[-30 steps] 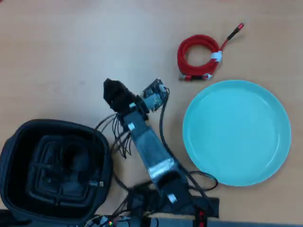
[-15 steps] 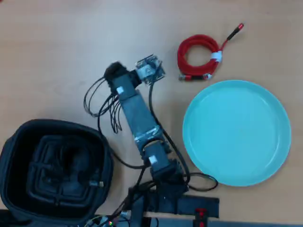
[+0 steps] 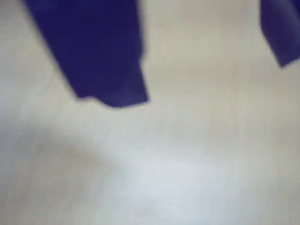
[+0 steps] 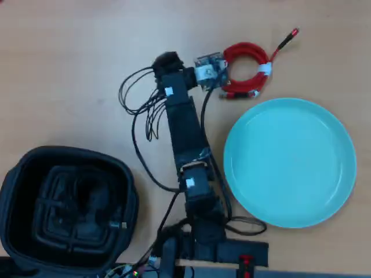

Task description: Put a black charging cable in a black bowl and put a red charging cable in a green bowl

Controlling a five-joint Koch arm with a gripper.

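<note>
Gripper (image 3: 206,84), jaws spread above bare table (image 3: 187,164); the light, springy red charging cable (image 4: 243,69) looks best pinched across its tied coil.

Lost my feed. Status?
Gripper open, empty, over bare table. Red cable on table beside arm head, green bowl empty. Black bowl holds coil. Nothing blocking.

Heavy blur throughout the wrist view. Two dark blue jaws of the gripper (image 3: 206,84) are seen entering from the top edge: a wide one at upper left, a narrow one cut off at the upper right corner. A clear gap is seen between them. Below, only pale tabletop (image 3: 178,168) is shown, nothing held.
</note>
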